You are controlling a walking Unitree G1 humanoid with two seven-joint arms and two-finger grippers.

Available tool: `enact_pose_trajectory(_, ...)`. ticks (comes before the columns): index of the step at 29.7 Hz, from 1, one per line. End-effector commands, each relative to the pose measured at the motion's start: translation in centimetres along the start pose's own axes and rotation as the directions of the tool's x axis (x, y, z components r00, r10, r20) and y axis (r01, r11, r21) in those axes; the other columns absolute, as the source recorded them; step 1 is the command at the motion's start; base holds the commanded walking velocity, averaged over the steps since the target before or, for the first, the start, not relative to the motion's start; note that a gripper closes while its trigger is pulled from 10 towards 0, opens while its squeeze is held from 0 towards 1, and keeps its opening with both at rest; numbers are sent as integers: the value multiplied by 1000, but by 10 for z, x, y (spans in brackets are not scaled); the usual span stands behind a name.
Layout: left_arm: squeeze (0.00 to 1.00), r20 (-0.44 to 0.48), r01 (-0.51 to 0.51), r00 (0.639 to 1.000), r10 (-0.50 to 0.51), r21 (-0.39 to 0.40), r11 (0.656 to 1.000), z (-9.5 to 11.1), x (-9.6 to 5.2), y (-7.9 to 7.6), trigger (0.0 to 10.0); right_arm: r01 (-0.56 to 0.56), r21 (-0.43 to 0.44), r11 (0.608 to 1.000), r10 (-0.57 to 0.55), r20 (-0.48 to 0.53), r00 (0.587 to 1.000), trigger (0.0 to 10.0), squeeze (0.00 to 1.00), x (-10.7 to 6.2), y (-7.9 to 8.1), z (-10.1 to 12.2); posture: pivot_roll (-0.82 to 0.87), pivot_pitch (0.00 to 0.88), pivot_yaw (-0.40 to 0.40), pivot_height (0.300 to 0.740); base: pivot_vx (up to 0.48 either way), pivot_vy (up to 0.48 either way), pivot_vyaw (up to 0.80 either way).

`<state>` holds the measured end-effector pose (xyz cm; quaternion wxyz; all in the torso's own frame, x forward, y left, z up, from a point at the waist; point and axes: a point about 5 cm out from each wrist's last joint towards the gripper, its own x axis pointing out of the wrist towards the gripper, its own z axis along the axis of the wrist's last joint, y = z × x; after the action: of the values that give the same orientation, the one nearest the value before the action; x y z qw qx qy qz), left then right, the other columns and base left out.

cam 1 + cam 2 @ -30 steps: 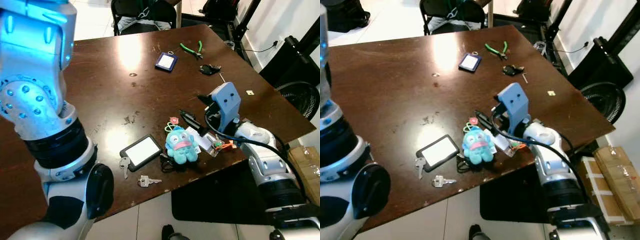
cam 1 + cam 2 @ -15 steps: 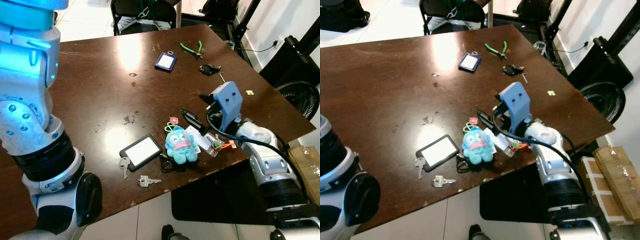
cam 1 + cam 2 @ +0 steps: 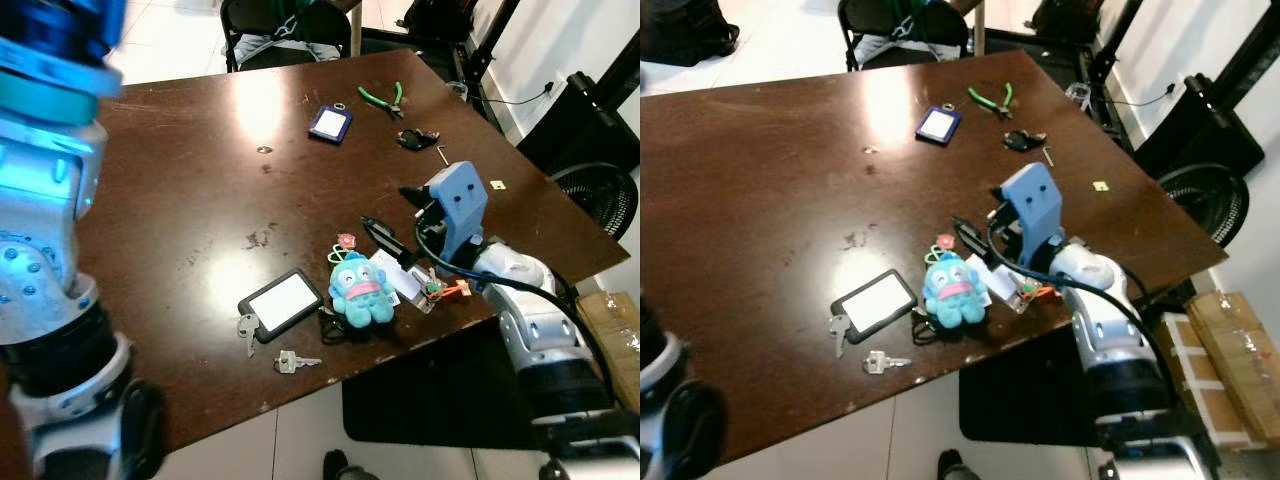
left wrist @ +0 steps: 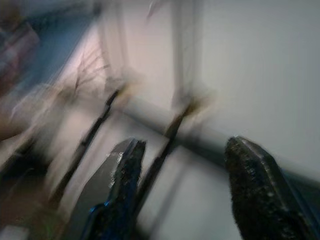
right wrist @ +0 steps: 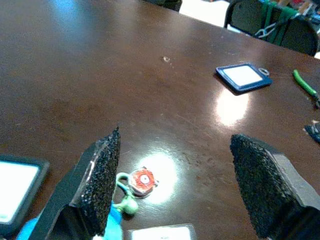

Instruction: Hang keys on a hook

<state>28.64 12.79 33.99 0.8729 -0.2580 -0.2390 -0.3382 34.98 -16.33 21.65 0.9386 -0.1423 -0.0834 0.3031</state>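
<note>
Right claw (image 3: 385, 232) hovers, fingers apart, above the blue plush keychain (image 3: 362, 290) on the counter (image 3: 200, 180); careless closing risks pinching only air.

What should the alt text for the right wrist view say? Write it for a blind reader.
The right tool, its two black fingers spread open and holding nothing, is low over a dark brown table near a small red charm. A blue card holder lies farther off.

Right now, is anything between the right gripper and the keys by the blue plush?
Partly. The right gripper, fingers open, hovers just beyond the blue plush. The loose keys lie at the table's near edge, so the plush and black card holder sit between them.
</note>
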Motion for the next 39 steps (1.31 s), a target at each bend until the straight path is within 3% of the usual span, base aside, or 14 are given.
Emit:
enact_pose_trajectory(1,0,-128,-45,990,52,52,998,-27,-1,2,10000,8,27,1000,-8,-12,1000,10000,0,-4,1,-5,-84,177,22,740,0,0,0)
enact_pose_trajectory(4,0,-254,-108,957,142,142,984,-60,-19,9,10000,13,46,999,-13,-6,1000,10000,0,-5,5,-6,-82,178,23,740,0,0,0)
enact_pose_trajectory(5,0,-341,-150,914,218,216,965,-81,-41,15,10000,13,62,998,-13,-5,1000,10000,0,-7,10,-9,-79,179,26,740,0,0,0)
enact_pose_trajectory(6,0,-341,-150,914,218,216,965,-81,-41,15,10000,13,62,998,-13,-5,1000,10000,0,-7,10,-9,-79,179,26,740,0,0,0)
enact_pose_trajectory(7,0,-389,-179,882,267,248,952,-90,-59,20,10000,13,71,997,-13,-6,1000,10000,0,-8,12,-10,-80,179,29,740,0,0,0)
enact_pose_trajectory(11,0,-418,-199,858,300,268,943,-94,-71,23,10000,13,76,997,-12,-7,1000,10000,0,-9,14,-11,-82,177,33,740,0,0,0)
enact_pose_trajectory(12,0,-465,-241,800,379,329,913,-99,-86,30,10000,11,76,997,-10,-7,1000,10000,0,-10,15,-11,-83,173,38,740,0,0,0)
enact_pose_trajectory(17,0,-489,-265,759,431,373,889,-101,-95,33,10000,10,76,997,-10,-6,1000,10000,0,-11,15,-11,-83,173,38,740,0,0,0)
enact_pose_trajectory(18,0,-527,-315,655,542,461,829,-105,-112,42,10000,4,81,997,-4,1,1000,10000,0,-12,20,-11,-85,156,44,740,0,0,0)
enact_pose_trajectory(21,0,-527,-315,655,542,461,829,-105,-112,42,10000,4,81,997,-4,1,1000,10000,0,-12,20,-11,-85,156,44,740,0,0,0)
enact_pose_trajectory(22,0,-532,-343,592,605,513,787,-108,-124,47,10000,-1,90,996,0,5,1000,10000,0,-12,25,-11,-81,145,43,740,0,0,0)
enact_pose_trajectory(24,0,-573,-310,562,596,522,795,-116,-130,46,10000,-13,91,996,13,0,1000,10000,0,-12,33,-14,-89,120,36,740,0,0,0)
enact_pose_trajectory(30,0,-655,41,654,378,530,847,-140,-124,26,10000,-2,67,998,4,-37,999,10000,0,-16,36,-26,-107,108,32,740,0,0,0)
enact_pose_trajectory(39,0,-632,109,707,318,541,834,-139,-114,20,10000,13,62,998,-11,-38,999,10000,0,-16,33,-25,-118,107,35,740,0,0,0)
